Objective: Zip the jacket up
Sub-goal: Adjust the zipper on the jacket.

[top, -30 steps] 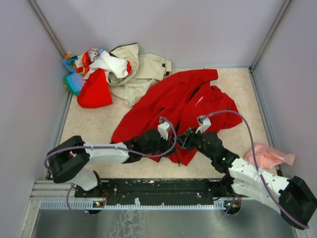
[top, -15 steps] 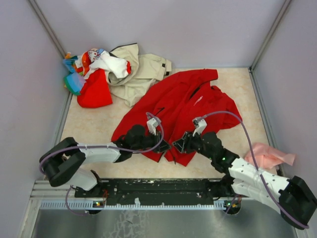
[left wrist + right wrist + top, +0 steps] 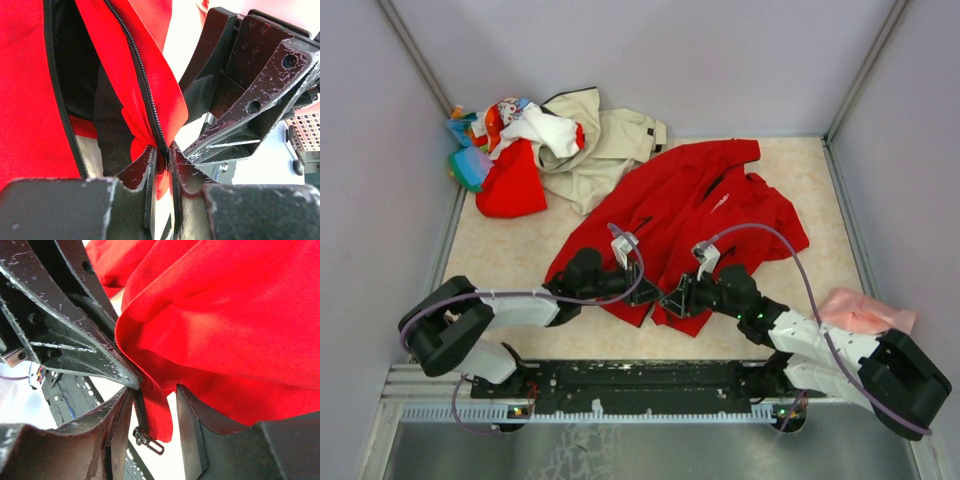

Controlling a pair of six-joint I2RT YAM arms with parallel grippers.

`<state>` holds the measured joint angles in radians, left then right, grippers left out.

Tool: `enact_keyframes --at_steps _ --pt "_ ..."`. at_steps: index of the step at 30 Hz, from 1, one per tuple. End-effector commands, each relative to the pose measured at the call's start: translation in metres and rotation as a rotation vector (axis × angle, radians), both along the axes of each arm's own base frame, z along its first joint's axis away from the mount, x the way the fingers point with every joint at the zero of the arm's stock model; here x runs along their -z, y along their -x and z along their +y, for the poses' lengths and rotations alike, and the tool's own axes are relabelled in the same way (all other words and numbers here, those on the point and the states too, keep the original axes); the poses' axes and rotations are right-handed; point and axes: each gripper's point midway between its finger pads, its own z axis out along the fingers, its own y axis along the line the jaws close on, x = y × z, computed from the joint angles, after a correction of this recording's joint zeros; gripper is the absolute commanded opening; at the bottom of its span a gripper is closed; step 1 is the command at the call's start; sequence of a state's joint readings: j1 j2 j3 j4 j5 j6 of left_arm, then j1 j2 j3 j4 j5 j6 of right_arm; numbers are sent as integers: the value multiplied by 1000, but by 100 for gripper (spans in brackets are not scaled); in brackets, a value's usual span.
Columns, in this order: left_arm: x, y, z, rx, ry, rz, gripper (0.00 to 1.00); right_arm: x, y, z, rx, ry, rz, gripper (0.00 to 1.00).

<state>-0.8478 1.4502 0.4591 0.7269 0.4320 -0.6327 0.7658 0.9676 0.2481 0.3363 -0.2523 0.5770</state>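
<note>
One jacket (image 3: pixel 30 100) edge between left fingers (image 3: pixel 141 172)

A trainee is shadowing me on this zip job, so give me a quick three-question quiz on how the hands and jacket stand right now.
1. True or false: the left hand is pinched shut on the zip edge of the jacket.
2. Where is the zip pull? A: hanging between the fingers of the right hand; B: in the left hand's grip; C: out of view.
3. In one word: is the jacket's front zipped or open?
Key: 1 true; 2 A; 3 open.
</note>
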Motion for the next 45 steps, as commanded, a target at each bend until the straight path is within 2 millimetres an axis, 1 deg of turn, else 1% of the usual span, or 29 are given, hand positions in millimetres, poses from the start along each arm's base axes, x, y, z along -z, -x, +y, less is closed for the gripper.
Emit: enact_keyframes --at_steps 1,4,10,13,19,22,23,26,29,32,35,41,45 --pt "-21 4 -2 37 75 -46 18 -18 2 13 -67 -66 -68 37" --pt "-21 3 0 32 77 -51 19 -23 4 14 -77 -82 -79 26" --pt "-19 0 4 13 68 -54 20 -40 12 18 -123 -143 -111 10" --pt "-20 1 4 14 69 -53 24 -45 13 18 -124 -157 -120 0" --pt "-17 0 7 -4 54 -49 32 -50 15 20 -137 -176 -121 0" --pt "-14 -2 10 -25 34 -33 41 -54 15 22 -137 -197 -121 0" --pt "-13 -2 11 -31 24 -24 44 -53 15 22 -135 -197 -117 0" --pt "-10 -3 14 -52 -12 3 46 -50 12 23 -121 -171 -114 0" --pt "-9 0 15 -48 -25 18 46 -49 10 25 -114 -161 -117 0" --pt "-6 4 13 -40 -42 32 44 -47 8 27 -104 -151 -118 0" --pt "-3 8 11 -27 -51 45 42 -44 8 29 -103 -139 -118 0" --pt "-2 12 4 -5 -49 58 41 -43 7 35 -112 -146 -114 0" --pt "3 15 1 10 -52 76 38 -42 6 40 -117 -159 -109 0"
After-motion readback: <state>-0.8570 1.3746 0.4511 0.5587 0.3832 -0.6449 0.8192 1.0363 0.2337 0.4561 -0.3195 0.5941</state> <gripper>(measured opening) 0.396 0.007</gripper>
